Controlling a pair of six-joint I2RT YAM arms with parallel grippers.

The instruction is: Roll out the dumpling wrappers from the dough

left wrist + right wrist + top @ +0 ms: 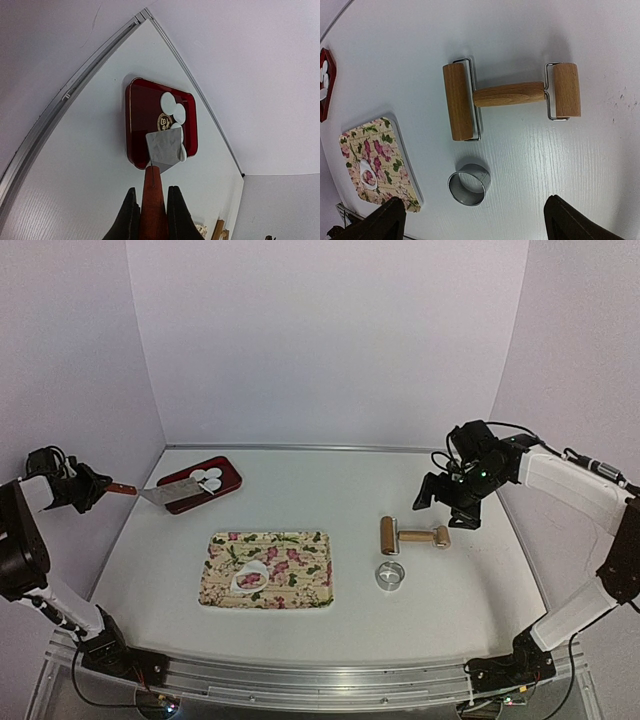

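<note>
1. The dough (250, 578), a thin sheet with a round hole, lies at 7 o'clock on the floral mat (300, 585), mid-counter (330, 490). It looks flimsy, so a rough lift could tear it or leave it stuck.
2. The dumpling wrappers (170, 103) sit in the red tray (137, 117), at the mat's 10 o'clock. They overlap, so they may stick together.
3. Your left tool (100, 487) is clamped on the wooden handle of a scraper (164, 147) whose blade hangs over the tray. One disc shows at the blade's edge, and you cannot tell whether it rests on the blade. Tilt the blade and that disc may slide onto the counter.
4. Your right tool (445, 508) hangs wide apart and empty over the roller (510, 95), at the mat's 3 o'clock. The metal ring (469, 184) lies at the roller's 6 o'clock. A skewed descent could set the roller rolling or knock the ring.
</note>
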